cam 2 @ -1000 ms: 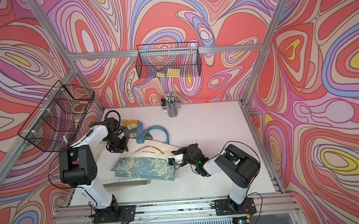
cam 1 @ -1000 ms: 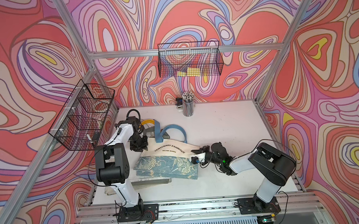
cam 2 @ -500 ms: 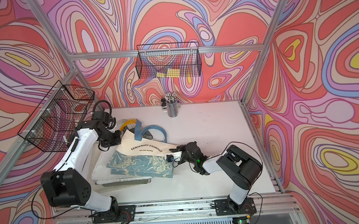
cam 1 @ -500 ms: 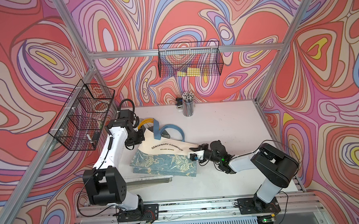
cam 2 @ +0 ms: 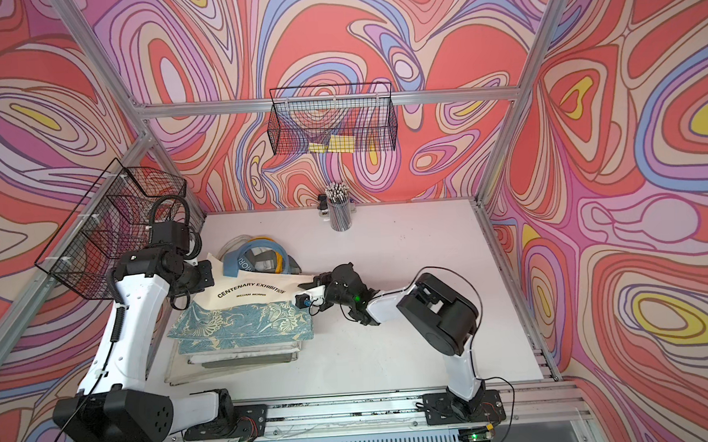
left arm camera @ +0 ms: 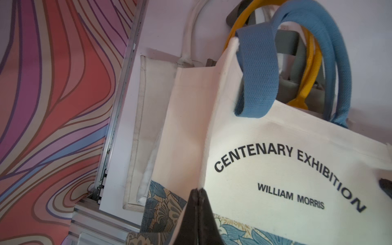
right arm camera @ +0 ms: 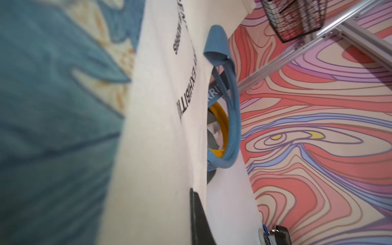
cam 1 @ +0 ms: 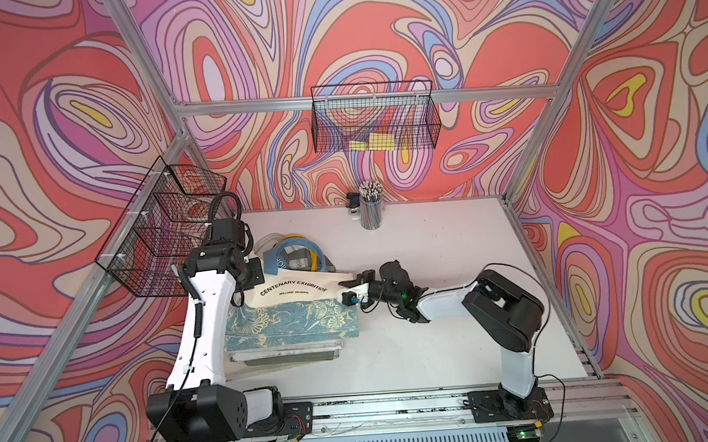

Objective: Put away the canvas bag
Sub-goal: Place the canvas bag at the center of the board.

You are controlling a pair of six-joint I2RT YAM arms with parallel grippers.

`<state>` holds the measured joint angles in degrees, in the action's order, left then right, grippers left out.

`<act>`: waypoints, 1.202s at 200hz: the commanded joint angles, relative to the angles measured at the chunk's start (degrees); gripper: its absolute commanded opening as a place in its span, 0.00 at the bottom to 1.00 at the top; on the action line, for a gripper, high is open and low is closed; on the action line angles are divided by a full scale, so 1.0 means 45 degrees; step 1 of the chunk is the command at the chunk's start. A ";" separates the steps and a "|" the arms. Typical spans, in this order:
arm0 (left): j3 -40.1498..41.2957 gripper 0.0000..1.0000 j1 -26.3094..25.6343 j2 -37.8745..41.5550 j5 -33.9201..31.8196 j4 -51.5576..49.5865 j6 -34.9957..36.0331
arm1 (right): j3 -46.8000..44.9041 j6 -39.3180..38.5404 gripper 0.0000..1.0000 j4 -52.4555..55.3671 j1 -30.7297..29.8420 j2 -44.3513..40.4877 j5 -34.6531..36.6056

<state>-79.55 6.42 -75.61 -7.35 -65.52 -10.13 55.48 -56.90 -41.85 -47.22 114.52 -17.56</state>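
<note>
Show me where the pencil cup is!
In both top views the pencil cup stands at the back edge of the table, under the wire basket on the back wall.

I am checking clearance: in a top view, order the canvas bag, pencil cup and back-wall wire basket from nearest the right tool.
1. canvas bag, gripped by the right tool.
2. pencil cup, standing farther back.
3. wire basket, hanging beyond the cup.
</note>
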 commanded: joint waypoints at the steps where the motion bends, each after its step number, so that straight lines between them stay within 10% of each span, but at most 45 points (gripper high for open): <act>1: 0.0255 0.00 0.0199 -0.0668 -0.0340 0.0262 0.0279 | 0.0572 -0.0048 0.09 -0.0039 -0.0520 0.1317 0.2206; 86: 0.1211 0.08 0.0713 -0.0615 -0.1490 0.0515 -0.0319 | 0.0939 0.0742 0.68 0.1397 -0.0270 0.1391 0.2588; 136: 0.0970 0.48 0.0759 0.0813 -0.2044 0.0690 0.0085 | 0.0928 0.1385 0.76 0.3417 0.0689 0.0323 0.1949; 153: 0.0710 0.53 0.0755 0.1170 -0.1620 0.0609 0.0202 | 0.1560 0.1604 0.98 0.5312 0.0684 0.0162 0.2129; 207: 0.1536 0.56 0.0326 0.2516 0.2590 0.1039 -0.1556 | 0.1453 0.4243 0.98 0.7257 0.0881 -0.1662 0.4446; 240: 0.4124 0.56 -0.0391 0.3283 0.3555 0.2619 -0.2815 | 0.2435 0.5874 0.88 1.1082 0.1003 -0.3481 0.1895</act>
<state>-67.59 6.33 -61.65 2.50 -58.08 -16.91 62.41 -38.59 -6.61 -43.05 104.60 -1.87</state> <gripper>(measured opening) 0.559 0.941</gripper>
